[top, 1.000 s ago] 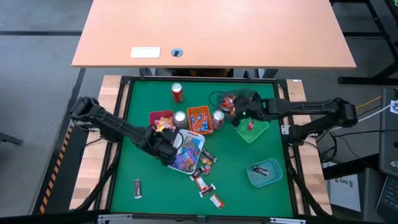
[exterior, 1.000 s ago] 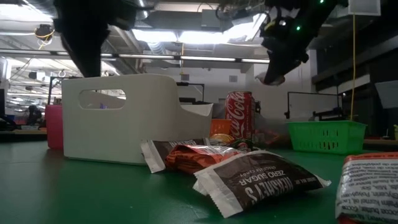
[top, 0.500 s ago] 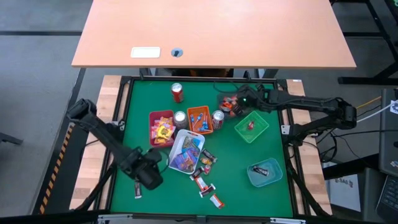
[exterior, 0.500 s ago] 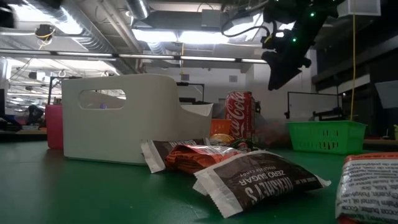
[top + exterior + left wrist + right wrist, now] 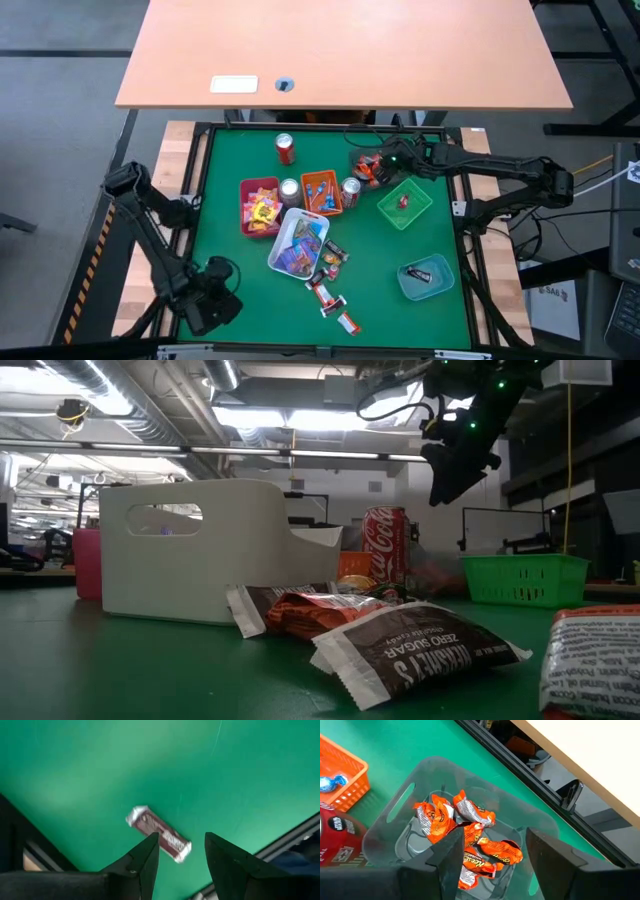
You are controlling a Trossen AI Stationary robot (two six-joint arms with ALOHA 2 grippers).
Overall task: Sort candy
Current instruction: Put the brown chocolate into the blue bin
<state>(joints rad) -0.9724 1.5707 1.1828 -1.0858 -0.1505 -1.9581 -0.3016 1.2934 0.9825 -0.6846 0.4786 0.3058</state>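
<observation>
My left gripper (image 5: 214,298) hangs open over the table's near left corner. A dark brown wrapped bar (image 5: 159,834) lies flat on the green mat just ahead of its fingertips (image 5: 182,842), untouched. My right gripper (image 5: 384,166) is open above a clear tray (image 5: 470,800) of orange-wrapped candies (image 5: 470,837) at the far right, well above them in the low view (image 5: 442,488). More candy fills the pink tray (image 5: 243,205), orange tray (image 5: 322,192) and white tray (image 5: 282,232). Loose bars (image 5: 333,256) lie on the mat near the middle.
A red can (image 5: 285,149) stands at the far side, and two silver-topped cans (image 5: 290,189) (image 5: 350,189) flank the orange tray. A green basket (image 5: 405,205) and a blue tray (image 5: 425,277) sit on the right. Loose wrappers (image 5: 320,292) (image 5: 348,322) lie near the front edge.
My left gripper has swung from above the pink and white trays toward the table's near left corner and stands over the dark bar. My right gripper moved from above the green basket toward the far edge, over the clear tray, then held still.
</observation>
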